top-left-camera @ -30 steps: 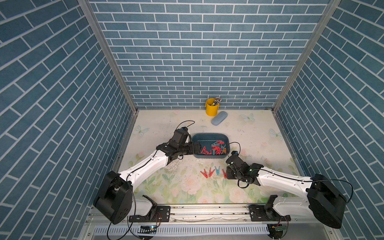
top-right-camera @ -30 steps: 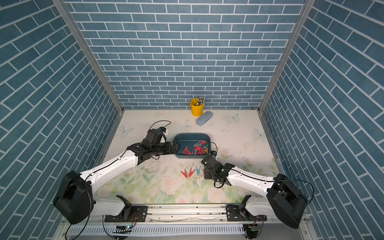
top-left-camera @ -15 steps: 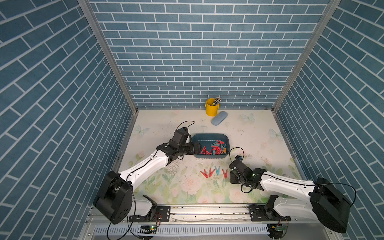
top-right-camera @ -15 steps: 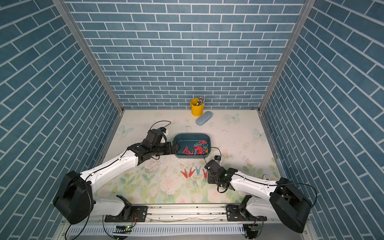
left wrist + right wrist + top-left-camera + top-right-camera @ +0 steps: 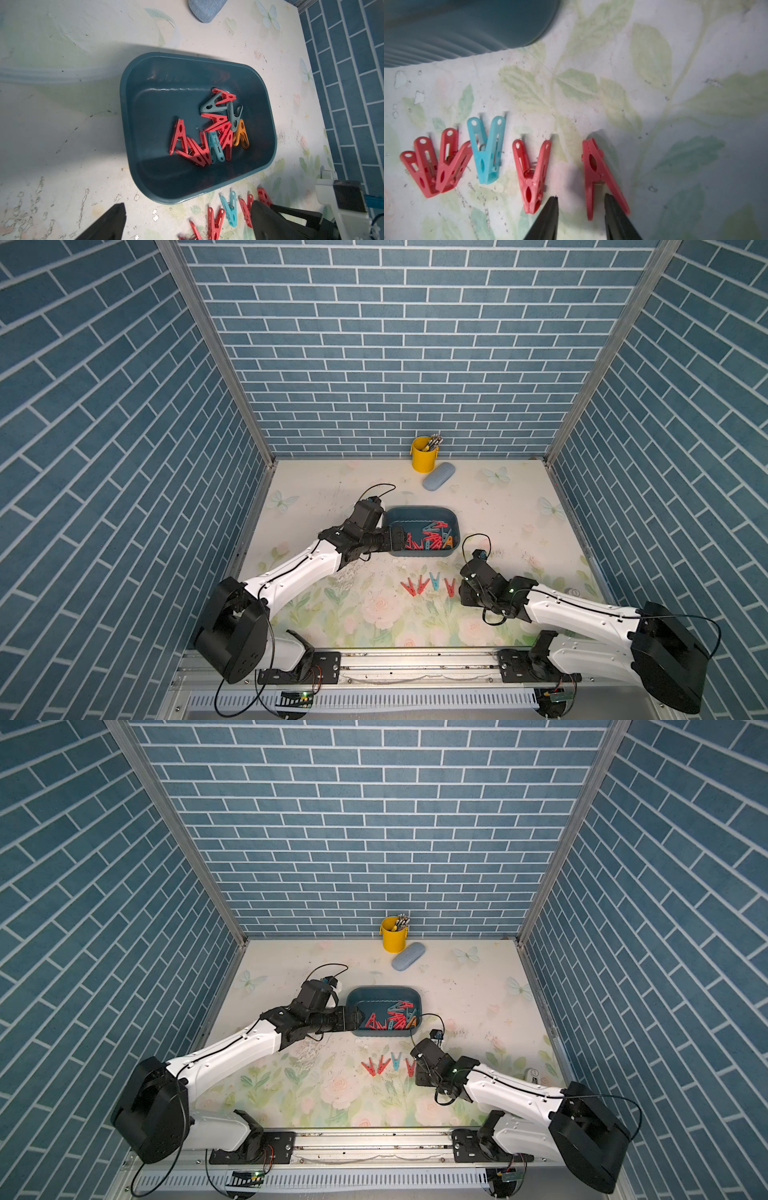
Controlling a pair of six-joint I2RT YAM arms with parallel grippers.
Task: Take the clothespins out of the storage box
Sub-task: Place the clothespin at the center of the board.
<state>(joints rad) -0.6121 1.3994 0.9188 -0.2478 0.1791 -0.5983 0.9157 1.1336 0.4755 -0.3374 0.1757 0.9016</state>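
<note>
Five clothespins point(image 5: 529, 178) beside storage box point(image 5: 467, 27), right end effector point(image 5: 581, 195) apparently parted.

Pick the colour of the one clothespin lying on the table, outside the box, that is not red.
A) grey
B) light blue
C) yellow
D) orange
B: in the right wrist view a light blue clothespin lies on the table in a row with red clothespins, while the orange clothespin is inside the box.

Yellow bucket point(image 5: 424, 457) holding grey pens point(image 5: 434, 442), light blue case point(image 5: 438, 482) just beside it, floral tabletop point(image 5: 519, 510), blue brick walls point(image 5: 395, 344)
</note>
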